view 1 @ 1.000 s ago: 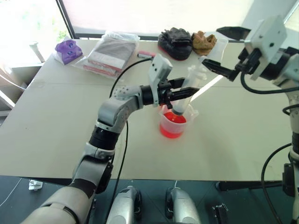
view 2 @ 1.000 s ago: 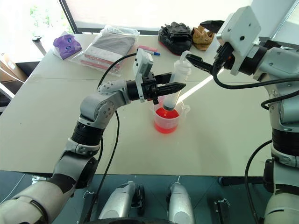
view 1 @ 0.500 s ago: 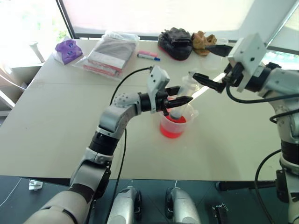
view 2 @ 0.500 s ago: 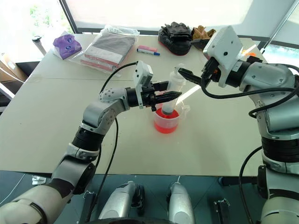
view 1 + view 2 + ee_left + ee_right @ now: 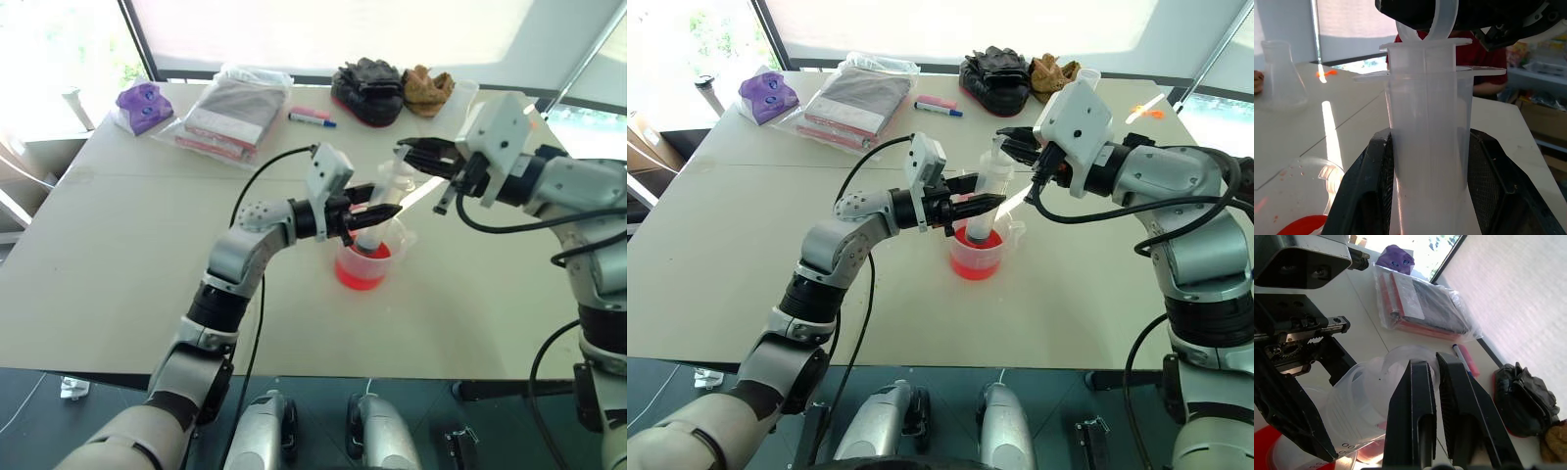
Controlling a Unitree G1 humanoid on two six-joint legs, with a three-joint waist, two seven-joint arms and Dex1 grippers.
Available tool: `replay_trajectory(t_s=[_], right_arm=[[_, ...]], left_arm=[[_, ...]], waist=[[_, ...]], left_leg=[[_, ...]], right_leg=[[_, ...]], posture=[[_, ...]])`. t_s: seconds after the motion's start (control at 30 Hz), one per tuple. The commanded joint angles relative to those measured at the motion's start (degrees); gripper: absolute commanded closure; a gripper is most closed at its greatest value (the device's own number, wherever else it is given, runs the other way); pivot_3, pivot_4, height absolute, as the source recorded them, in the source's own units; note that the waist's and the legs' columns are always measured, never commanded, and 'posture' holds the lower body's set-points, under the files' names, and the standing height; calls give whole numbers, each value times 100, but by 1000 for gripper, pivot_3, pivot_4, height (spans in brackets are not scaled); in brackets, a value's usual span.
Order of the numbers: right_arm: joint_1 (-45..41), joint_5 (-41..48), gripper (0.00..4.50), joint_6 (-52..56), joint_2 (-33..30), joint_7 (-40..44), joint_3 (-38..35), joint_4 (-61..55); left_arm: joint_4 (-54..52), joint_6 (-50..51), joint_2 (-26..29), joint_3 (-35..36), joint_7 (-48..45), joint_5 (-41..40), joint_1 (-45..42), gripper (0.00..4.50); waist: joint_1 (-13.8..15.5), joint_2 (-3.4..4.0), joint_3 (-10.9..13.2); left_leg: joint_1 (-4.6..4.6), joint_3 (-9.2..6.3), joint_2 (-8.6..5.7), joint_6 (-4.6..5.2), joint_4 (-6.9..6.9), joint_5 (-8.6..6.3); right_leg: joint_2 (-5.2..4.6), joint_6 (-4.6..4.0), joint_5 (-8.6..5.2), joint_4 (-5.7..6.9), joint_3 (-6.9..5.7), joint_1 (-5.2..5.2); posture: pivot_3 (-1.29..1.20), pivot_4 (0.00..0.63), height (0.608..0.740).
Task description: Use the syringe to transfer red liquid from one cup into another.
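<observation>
- left gripper (image 5: 972, 206) is clamped on the syringe (image 5: 988, 192), one black finger on each side of the clear barrel – the left wrist view shows it squeezed tight between the pads
- syringe stands roughly upright, its lower end dipped into the handled beaker (image 5: 977, 251) that holds the red liquid (image 5: 973, 260)
- right gripper (image 5: 1007, 140) has its two fingers pinched together, next to no gap between them, right at the ring on top of the white plunger (image 5: 400, 160); can't tell for sure whether it's actually gripping the ring or just touching it
- beaker sits on the pale table (image 5: 725, 245), about mid-table, right under both grippers
- the smaller clear cup (image 5: 464, 94) is well apart, near the table's back edge on the robot's right
- back of the table – purple thing (image 5: 760, 96) on the left, a bagged packet (image 5: 858, 102), a pink-and-blue marker pen (image 5: 939, 105), black gloves (image 5: 995, 75) and a brown lump (image 5: 1052, 74) just beside them
- left wrist view also catches a clear flask (image 5: 1281, 74) on the table and a person in red (image 5: 1484, 63) behind the syringe
</observation>
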Motion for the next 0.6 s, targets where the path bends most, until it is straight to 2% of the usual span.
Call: replay_trajectory(t_s=[0.03, 0.6], right_arm=[[-388, -122, 4467, -265, -2, -231, -318, 60], [-517, -205, 4467, -592, -66, -297, -357, 398]], left_arm=[[-237, 109, -47, -267, -109, -14, 74, 2902], [-357, 207, 3, -372, -136, 20, 229, 2902]], waist=[[2, 0, 0], [-2, 0, 0]], left_leg=[[0, 0, 0, 0, 0, 0], [0, 0, 0, 0, 0, 0]], right_leg=[[0, 0, 0, 0, 0, 0], [1, 0, 0, 0, 0, 0]], posture=[[0, 150, 740], [0, 150, 740]])
